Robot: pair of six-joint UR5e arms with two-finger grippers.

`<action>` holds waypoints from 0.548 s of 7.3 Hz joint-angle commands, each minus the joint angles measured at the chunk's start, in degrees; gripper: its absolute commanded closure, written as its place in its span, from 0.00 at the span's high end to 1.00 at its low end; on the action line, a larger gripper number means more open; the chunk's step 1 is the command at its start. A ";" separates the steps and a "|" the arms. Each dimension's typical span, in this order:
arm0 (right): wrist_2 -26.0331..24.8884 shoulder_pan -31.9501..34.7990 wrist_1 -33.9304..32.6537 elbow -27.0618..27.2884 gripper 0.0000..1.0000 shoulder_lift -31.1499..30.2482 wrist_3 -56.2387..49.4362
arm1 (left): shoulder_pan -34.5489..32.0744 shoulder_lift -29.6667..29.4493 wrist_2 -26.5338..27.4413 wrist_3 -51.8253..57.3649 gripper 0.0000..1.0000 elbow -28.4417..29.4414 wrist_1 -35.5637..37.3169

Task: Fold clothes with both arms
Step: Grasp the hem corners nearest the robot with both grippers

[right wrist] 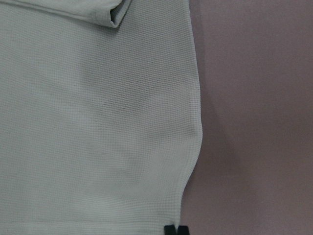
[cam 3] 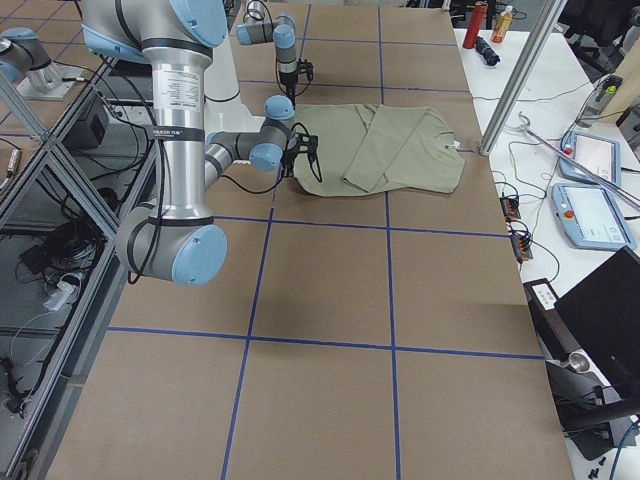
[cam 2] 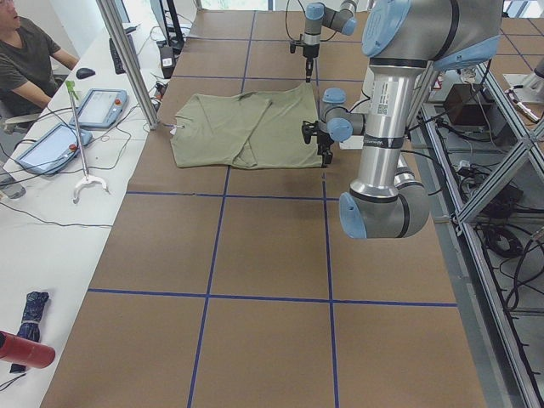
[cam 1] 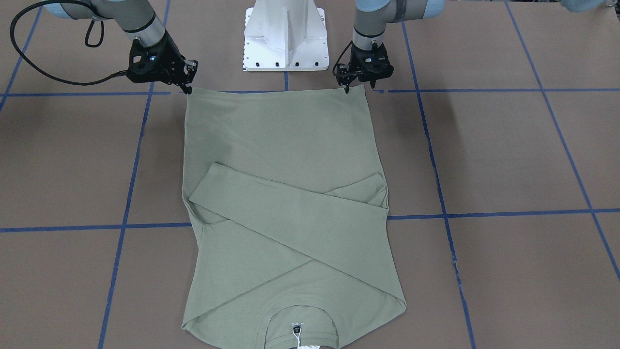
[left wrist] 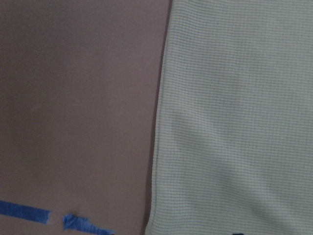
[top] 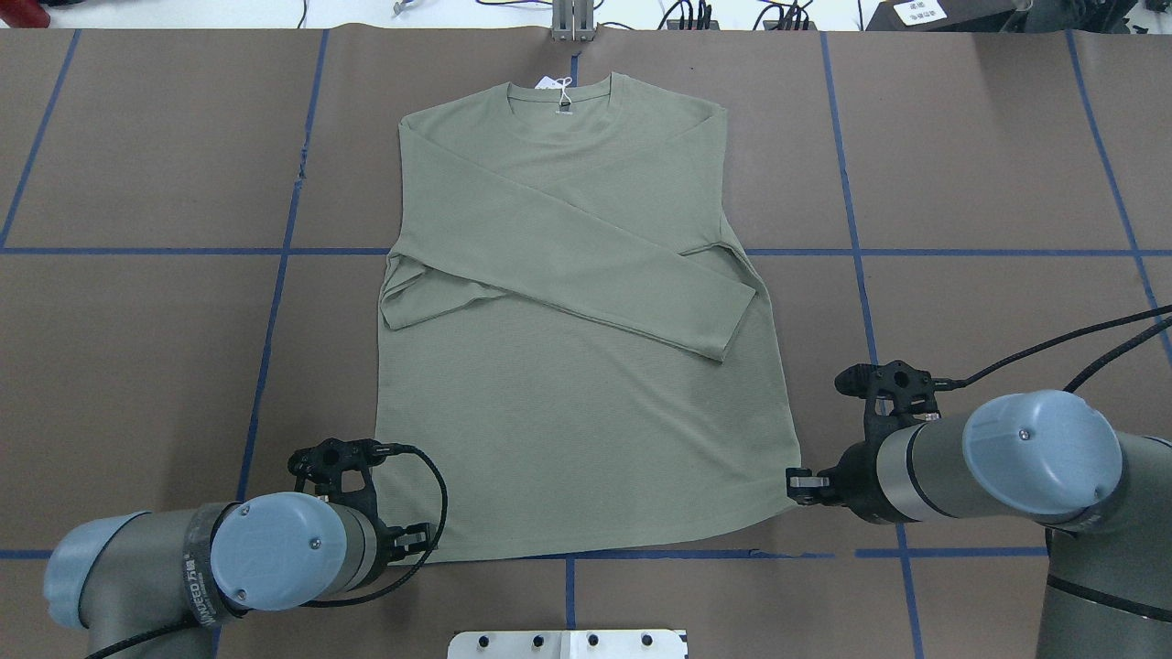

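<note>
- The left gripper (cam 1: 357, 86) is held at the near hem corner of the shirt (top: 586, 403). Its jaws are spread apart: the wrist hides them from overhead, and they barely enter the left wrist view, but the front view shows them.
- Just outside this gripper, the matte brown paper covering of the table (top: 137, 366) is seen, marked with torn strips of blue tape (left wrist: 29, 211).
- Between the two grippers and stretching away from them, the shirt is laid flat. It is a sage-green knit with a fine waffle texture and a roughly rectangular body.
- Further out from the grippers, both long sleeves (top: 586, 265) are folded across the chest, crossing in an X.
- At the end farthest from the grippers, a round ribbed neckline is seen with a small white hang tag (top: 563, 91).
- Behind the grippers, between the two arms, a white metal pedestal (cam 1: 286, 39) is bolted to the table.
- The right gripper (cam 1: 189, 88) is set on the opposite hem corner. Its black fingertips (right wrist: 170, 230) are pressed together, pinching the cloth edge, which curves inward there.
</note>
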 commanded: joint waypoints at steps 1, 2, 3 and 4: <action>0.02 0.03 0.00 0.00 0.00 0.02 0.00 | 0.02 -0.18 -0.11 0.01 0.81 0.79 0.01; 0.02 0.21 0.00 0.00 0.00 -0.06 0.00 | 0.02 -0.45 -0.20 0.01 0.81 1.58 0.01; 0.11 0.30 0.00 0.09 0.00 -0.06 0.00 | 0.02 -0.54 -0.29 0.01 0.77 1.50 0.01; 1.24 0.73 0.00 0.09 0.00 -0.06 0.00 | 0.02 -0.54 -0.38 0.01 0.70 1.15 0.10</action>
